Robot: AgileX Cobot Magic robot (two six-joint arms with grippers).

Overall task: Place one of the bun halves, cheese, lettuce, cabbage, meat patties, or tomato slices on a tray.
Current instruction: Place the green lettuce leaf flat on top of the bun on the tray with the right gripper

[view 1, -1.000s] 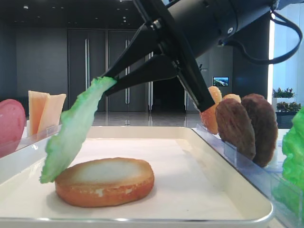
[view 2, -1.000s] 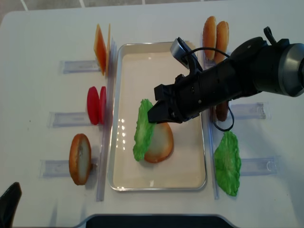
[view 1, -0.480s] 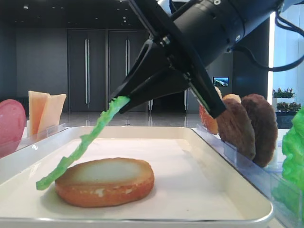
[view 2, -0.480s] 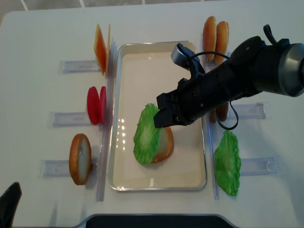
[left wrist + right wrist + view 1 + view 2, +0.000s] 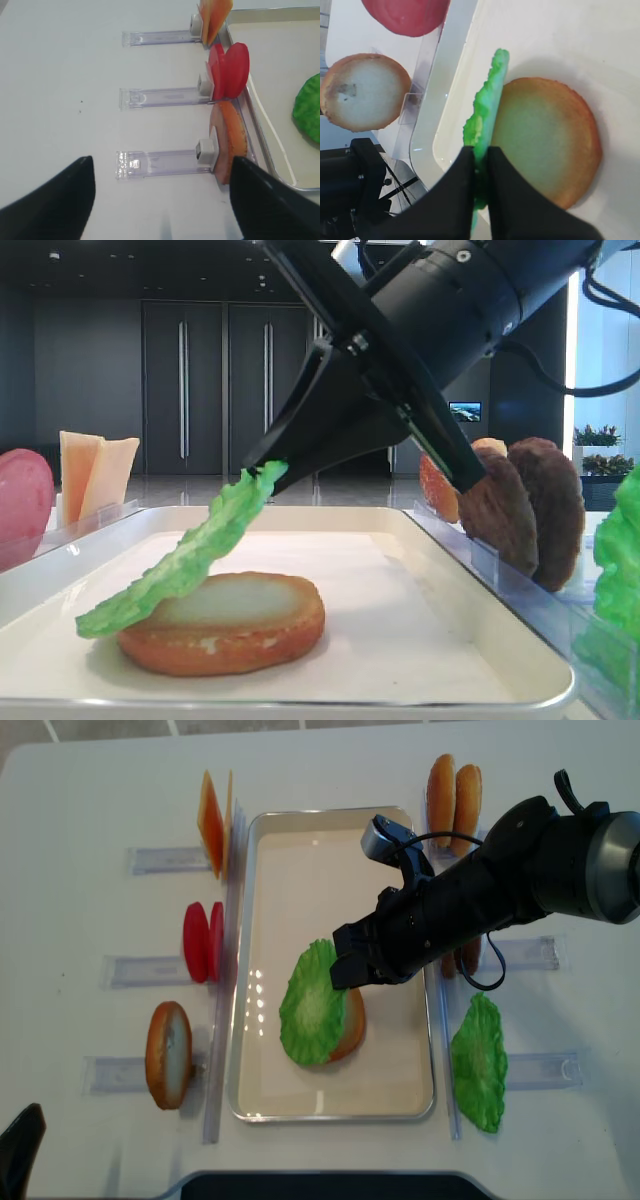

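Note:
A bright green lettuce leaf (image 5: 315,1005) hangs slanted over a bun half (image 5: 354,1026) that lies flat face up on the off-white tray (image 5: 300,870). My right gripper (image 5: 345,970) is shut on the leaf's upper edge. In the side view the lettuce (image 5: 190,555) slopes from the jaw tips down to the left, its lower end resting on the bun half (image 5: 230,625). The right wrist view shows both black fingers (image 5: 465,170) pinching the lettuce (image 5: 487,100) beside the bun half (image 5: 545,145). My left gripper (image 5: 162,159) is open over bare table, holding nothing.
Clear holders flank the tray. On the left stand cheese slices (image 5: 212,815), tomato slices (image 5: 203,942) and a bun half (image 5: 168,1055). On the right stand bun halves (image 5: 453,788), meat patties (image 5: 525,505) and another lettuce leaf (image 5: 480,1063).
The right gripper has turned and come lower over the tray. The lettuce went from hanging edge-on beside the bun half to lying slanted across its top.

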